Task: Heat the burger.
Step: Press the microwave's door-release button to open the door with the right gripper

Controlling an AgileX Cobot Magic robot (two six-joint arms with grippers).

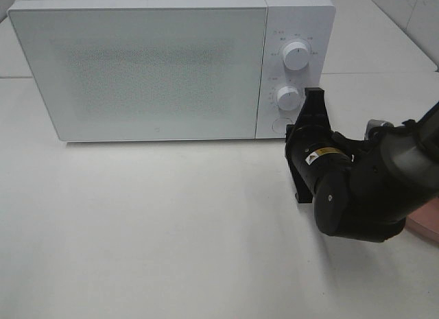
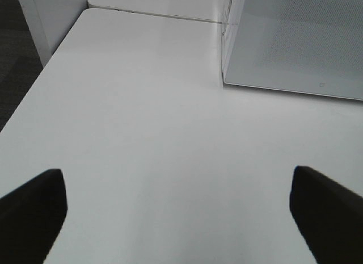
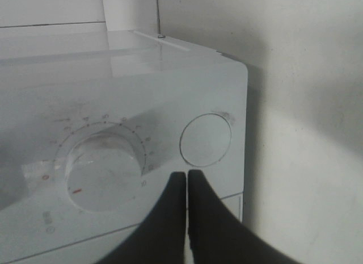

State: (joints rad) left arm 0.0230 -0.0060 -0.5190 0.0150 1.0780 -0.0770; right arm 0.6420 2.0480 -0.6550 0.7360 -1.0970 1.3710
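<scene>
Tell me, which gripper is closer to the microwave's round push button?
Right. The right gripper, shut, is at the control panel, just beside the round button. The left gripper, open, hangs over the table near the opposite front corner of the microwave.

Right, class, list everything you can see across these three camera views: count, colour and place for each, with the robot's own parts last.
microwave: one, white, at the back of the table, door shut
knobs: two, white, one above the other on the microwave's control panel
round button: one, white, below the lower knob
pink plate: one, only its rim shows, at the right edge behind the right arm
table: one, white
burger: none in view
right arm: one, black, jaws shut, tips just short of the round button
left fingers: two, black, jaws wide open over bare table
</scene>
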